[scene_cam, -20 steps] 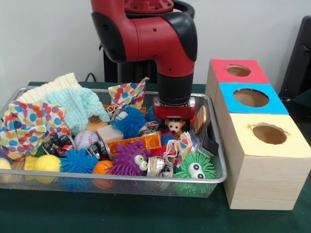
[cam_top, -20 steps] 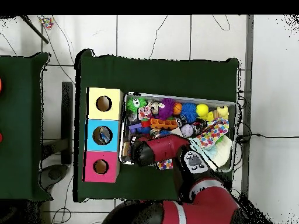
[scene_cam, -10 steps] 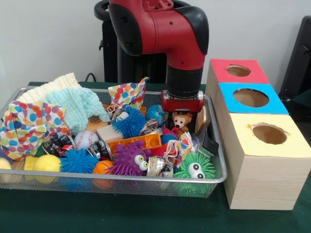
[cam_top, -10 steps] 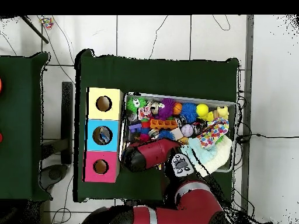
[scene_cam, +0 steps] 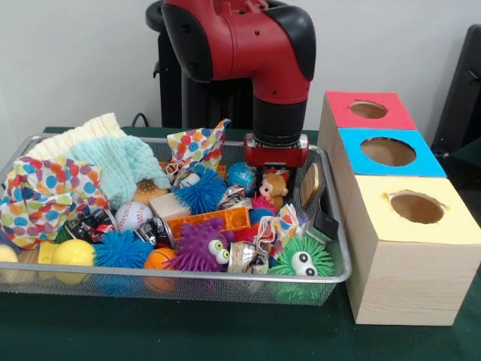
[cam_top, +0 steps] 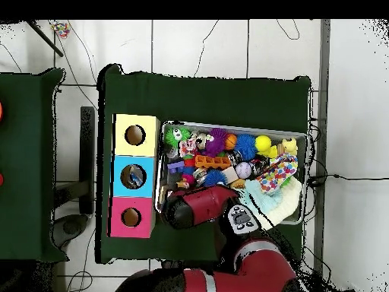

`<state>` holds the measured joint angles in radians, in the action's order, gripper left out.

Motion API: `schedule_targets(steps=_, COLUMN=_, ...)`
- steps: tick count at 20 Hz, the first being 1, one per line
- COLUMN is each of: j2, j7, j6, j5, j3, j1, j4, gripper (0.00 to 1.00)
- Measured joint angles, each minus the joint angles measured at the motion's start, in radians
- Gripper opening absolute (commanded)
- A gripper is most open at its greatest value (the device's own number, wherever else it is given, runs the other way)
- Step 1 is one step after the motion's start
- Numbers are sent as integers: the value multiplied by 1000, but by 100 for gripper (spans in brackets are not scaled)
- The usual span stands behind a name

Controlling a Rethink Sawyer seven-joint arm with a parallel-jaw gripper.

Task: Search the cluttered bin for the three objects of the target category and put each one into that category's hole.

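i'm holding the gripper (scene_cam: 275, 170) over the teddy bear (scene_cam: 273, 188) just beneath; can't tell whether it's gripping. i'm expecting the bear soft and light, best pinched at the head.

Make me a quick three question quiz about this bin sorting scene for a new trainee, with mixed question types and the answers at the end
1. True or false: the small brown bear toy sits right under the gripper, among the clutter in the wire bin.
2. Multiple choice: in the front view, which box stands nearest the camera? A) red box B) blue box C) yellow box
3. Fill in: the green spiky ball with googly eyes sits in the bin's corner nearest the ____ box.

Key
1. True
2. C
3. yellow
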<state>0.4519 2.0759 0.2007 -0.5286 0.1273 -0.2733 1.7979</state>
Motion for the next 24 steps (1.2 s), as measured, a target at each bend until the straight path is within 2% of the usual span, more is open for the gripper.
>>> schedule_targets(steps=13, j2=15, j7=0, j6=-34, j5=0, j3=0, j1=-21, j4=18, gripper=0)
schedule_targets(steps=21, j2=69, j7=0, j6=-34, j5=4, j3=-1, j1=-31, j4=71, gripper=0)
schedule_targets(steps=24, j2=109, j7=0, j6=-33, j5=15, j3=0, j1=-31, j4=113, gripper=0)
